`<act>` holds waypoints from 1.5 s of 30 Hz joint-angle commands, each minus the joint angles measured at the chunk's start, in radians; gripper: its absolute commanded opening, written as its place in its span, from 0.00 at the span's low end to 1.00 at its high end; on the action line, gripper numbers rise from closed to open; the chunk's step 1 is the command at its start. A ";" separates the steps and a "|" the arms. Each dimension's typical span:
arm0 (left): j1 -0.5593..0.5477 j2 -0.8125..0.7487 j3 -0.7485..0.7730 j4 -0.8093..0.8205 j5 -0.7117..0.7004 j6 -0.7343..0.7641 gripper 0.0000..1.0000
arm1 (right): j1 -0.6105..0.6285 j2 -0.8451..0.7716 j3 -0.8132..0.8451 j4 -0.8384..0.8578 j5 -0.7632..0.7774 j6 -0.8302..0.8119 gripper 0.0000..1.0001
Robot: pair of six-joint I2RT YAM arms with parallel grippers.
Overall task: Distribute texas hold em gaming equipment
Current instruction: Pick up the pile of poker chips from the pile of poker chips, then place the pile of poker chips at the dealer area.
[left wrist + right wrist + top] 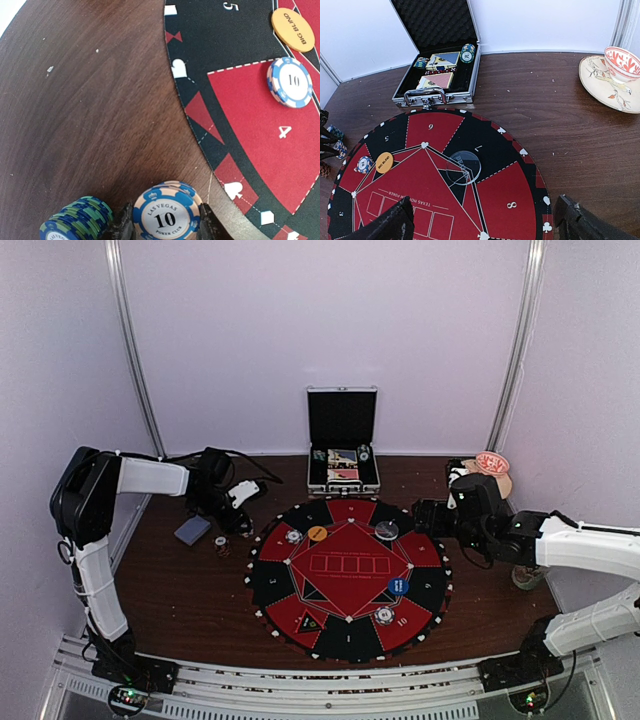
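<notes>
- Left hand (165,227) is clamped on a stack of 10-value chips (167,212) over the worktop (100,100), left of the mat (240,150); an edge-only pinch could let it slip.
- The stack (77,220) just beside it could get knocked over.
- Right hand (485,222) is spread wide and empty.

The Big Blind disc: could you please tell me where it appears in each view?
Top external: Big Blind disc lies on the upper left of the mat.
Left wrist: top right corner, on the mat.
Right wrist: lower left, on the mat.
Shared landmark: the blue-white 10 chip lying beside the disc.
</notes>
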 commanded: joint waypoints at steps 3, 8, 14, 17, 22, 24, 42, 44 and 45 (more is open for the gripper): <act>-0.001 -0.023 0.002 -0.013 0.029 -0.001 0.22 | -0.006 -0.009 -0.012 0.017 0.000 -0.004 0.98; -0.007 -0.070 0.012 -0.029 0.045 -0.006 0.21 | -0.006 -0.007 -0.013 0.015 0.006 -0.002 0.98; -0.061 -0.129 0.059 -0.068 0.053 -0.011 0.21 | -0.006 0.000 -0.011 0.017 0.010 -0.002 0.99; -0.106 -0.138 0.084 -0.090 0.047 -0.012 0.21 | -0.006 0.004 -0.011 0.019 0.009 -0.001 0.99; -0.193 -0.122 0.125 -0.106 0.051 -0.021 0.21 | -0.006 0.004 -0.012 0.022 0.003 -0.002 0.99; -0.235 -0.107 0.147 -0.112 0.050 -0.026 0.21 | -0.006 0.003 -0.011 0.022 0.003 -0.001 0.99; -0.534 0.232 0.570 -0.122 0.049 -0.150 0.21 | -0.006 -0.164 -0.056 0.003 0.143 0.070 1.00; -0.559 0.280 0.635 -0.122 0.028 -0.161 0.21 | -0.006 -0.199 -0.063 0.002 0.159 0.078 1.00; -0.570 0.306 0.664 -0.122 0.021 -0.166 0.21 | -0.006 -0.216 -0.067 0.000 0.165 0.081 1.00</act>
